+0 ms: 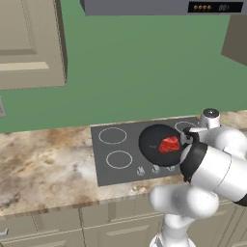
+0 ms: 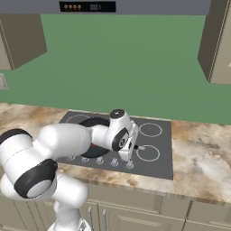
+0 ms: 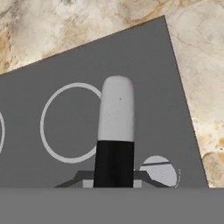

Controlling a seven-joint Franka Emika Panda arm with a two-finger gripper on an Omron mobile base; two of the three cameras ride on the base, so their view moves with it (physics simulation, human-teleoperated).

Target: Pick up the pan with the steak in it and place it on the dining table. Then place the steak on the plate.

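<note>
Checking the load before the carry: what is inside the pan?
The steak lies in the pan, right of its middle. The arm hides the pan's right edge, so that part cannot be checked.

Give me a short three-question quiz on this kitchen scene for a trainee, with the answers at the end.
1. True or false: the small red raw steak lies in the round black frying pan.
2. The pan sits over: A) the dark grey cooktop, B) a sink, C) a plate.
3. Fill in: the two-finger gripper is shut on the pan's ____.
Key: 1 true; 2 A; 3 handle.
</note>
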